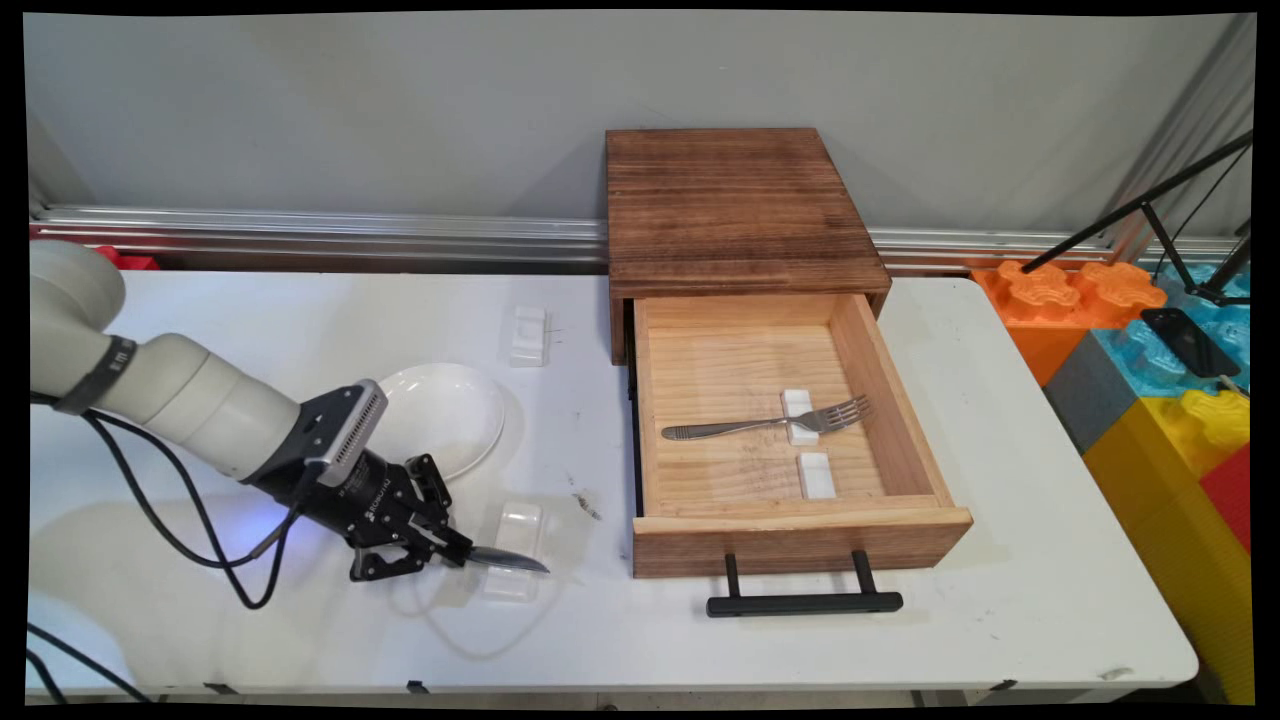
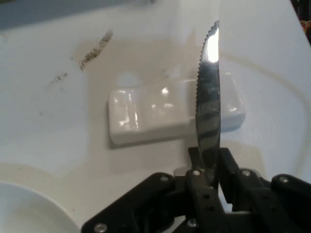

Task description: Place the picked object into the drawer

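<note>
Lowest in your main view, at the lower left, the jaws are pinched on the handle end of a serrated table knife (image 1: pixel 508 559). Its blade points right over a white cutlery rest (image 1: pixel 520 520) on the desk (image 1: pixel 1000 620). Your hand view shows the blade (image 2: pixel 209 97) crossing that rest (image 2: pixel 146 114) near one end; you cannot tell whether it touches. Just above the arm sits a white plate (image 1: pixel 445 415), and a second rest (image 1: pixel 528 335) lies further up. Right of centre, a wooden box (image 1: pixel 735 200) has its drawer (image 1: pixel 900 400) pulled open, black handle (image 1: pixel 805 603) toward you. Inside, a fork (image 1: pixel 750 427) lies across one rest (image 1: pixel 797 401), with another rest (image 1: pixel 816 475) bare below it. Coloured foam blocks (image 1: pixel 1150 400) fill the far right.
</note>
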Robot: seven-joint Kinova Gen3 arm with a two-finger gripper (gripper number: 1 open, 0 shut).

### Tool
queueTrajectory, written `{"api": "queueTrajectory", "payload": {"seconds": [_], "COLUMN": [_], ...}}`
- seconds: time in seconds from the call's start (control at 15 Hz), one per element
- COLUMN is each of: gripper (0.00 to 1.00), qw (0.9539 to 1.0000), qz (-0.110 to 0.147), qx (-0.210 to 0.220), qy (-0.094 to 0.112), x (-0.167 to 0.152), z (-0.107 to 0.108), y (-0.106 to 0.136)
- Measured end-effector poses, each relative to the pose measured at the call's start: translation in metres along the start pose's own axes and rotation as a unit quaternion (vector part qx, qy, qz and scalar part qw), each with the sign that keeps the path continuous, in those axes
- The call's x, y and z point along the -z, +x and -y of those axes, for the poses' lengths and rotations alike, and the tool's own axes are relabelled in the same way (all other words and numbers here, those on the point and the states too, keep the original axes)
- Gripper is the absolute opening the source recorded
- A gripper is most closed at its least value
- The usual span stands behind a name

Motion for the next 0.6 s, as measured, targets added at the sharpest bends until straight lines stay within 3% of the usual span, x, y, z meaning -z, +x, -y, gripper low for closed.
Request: {"api": "queueTrajectory", "payload": {"seconds": [0.6], "gripper": [0.00], "qw": [0.9999], "qz": [-0.007], "qx": [-0.008], "qy": [0.004], "x": [0.045], "z": [0.002], "y": [0.033]}}
